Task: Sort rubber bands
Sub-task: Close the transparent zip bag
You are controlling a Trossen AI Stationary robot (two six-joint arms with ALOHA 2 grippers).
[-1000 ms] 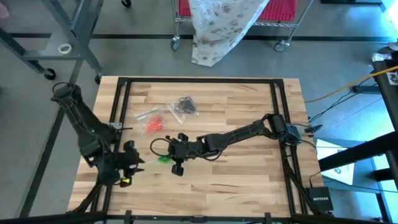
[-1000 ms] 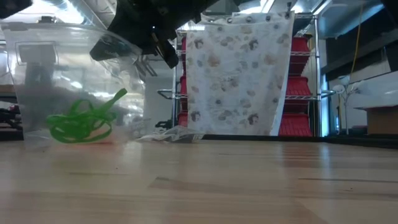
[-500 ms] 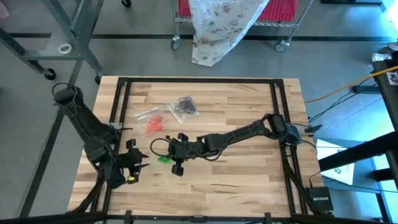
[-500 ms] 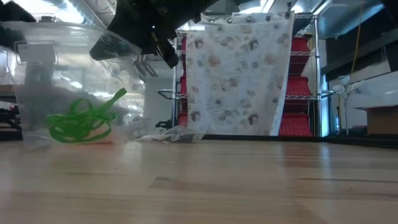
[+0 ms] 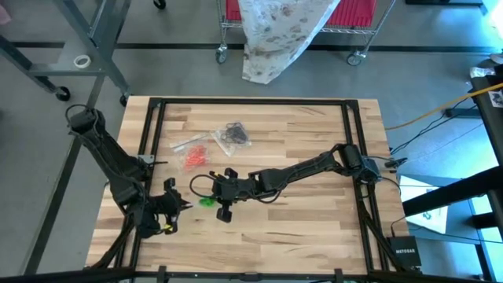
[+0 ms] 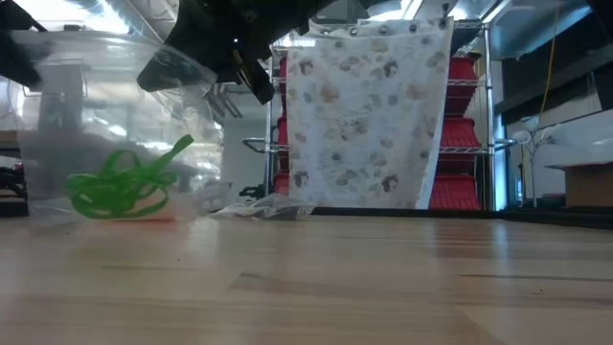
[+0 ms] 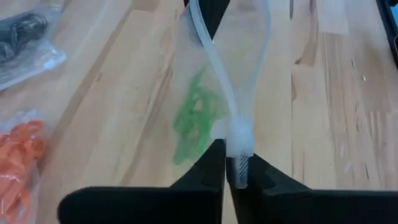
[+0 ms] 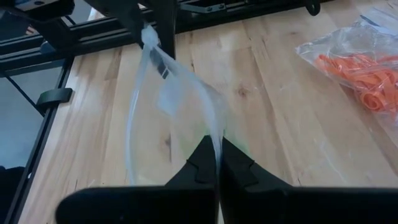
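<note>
A clear bag (image 7: 214,93) of green bands (image 7: 196,118) is stretched between both grippers, left (image 7: 227,163) and right (image 8: 214,158), each pinching opposite rim edges.

I see a matt butcher-block wood table (image 5: 314,126), glossy clear plastic bag (image 7: 214,81) holding rubbery green bands (image 7: 196,118), and matt black plastic fingers (image 7: 199,174).

Wood surface (image 5: 314,126), three bags on it.
Plank top w/ black frame rails along the edges. Clear bag w/ orange-red bands (image 5: 193,156) lies left of centre, bag w/ black bands (image 5: 233,134) just beside it toward the back, clear bag w/ green bands (image 5: 207,200) nearer the front.
</note>
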